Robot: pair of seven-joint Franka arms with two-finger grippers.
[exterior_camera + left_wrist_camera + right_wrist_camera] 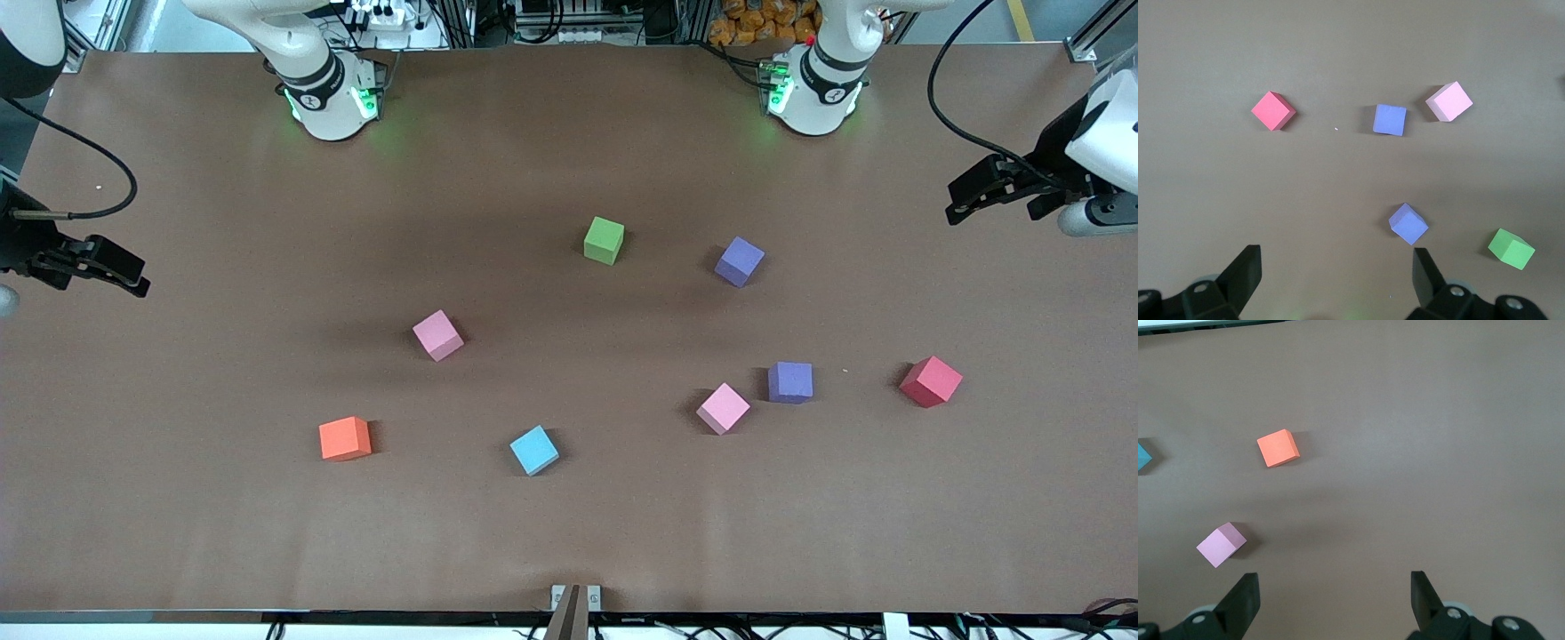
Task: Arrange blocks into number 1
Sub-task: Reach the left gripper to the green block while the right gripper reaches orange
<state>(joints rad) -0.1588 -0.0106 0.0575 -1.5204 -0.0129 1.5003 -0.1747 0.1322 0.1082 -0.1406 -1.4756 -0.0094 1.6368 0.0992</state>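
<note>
Eight foam blocks lie scattered on the brown table. A green block (604,240) (1511,249) and a purple block (740,260) (1408,223) are farthest from the front camera. Nearer lie a pink block (437,335) (1221,544), a second purple block (790,382) (1390,120), a second pink block (723,408) (1449,101) and a red block (931,381) (1273,111). Nearest are the orange block (345,438) (1278,448) and the light blue block (534,450) (1141,457). My left gripper (958,206) (1336,257) hangs open and empty over its table end. My right gripper (135,281) (1335,580) hangs open and empty over the other end.
Both arm bases (329,98) (813,89) stand along the table edge farthest from the front camera. A small bracket (575,603) sits at the nearest table edge. Black cables (956,116) loop to each wrist above the table ends.
</note>
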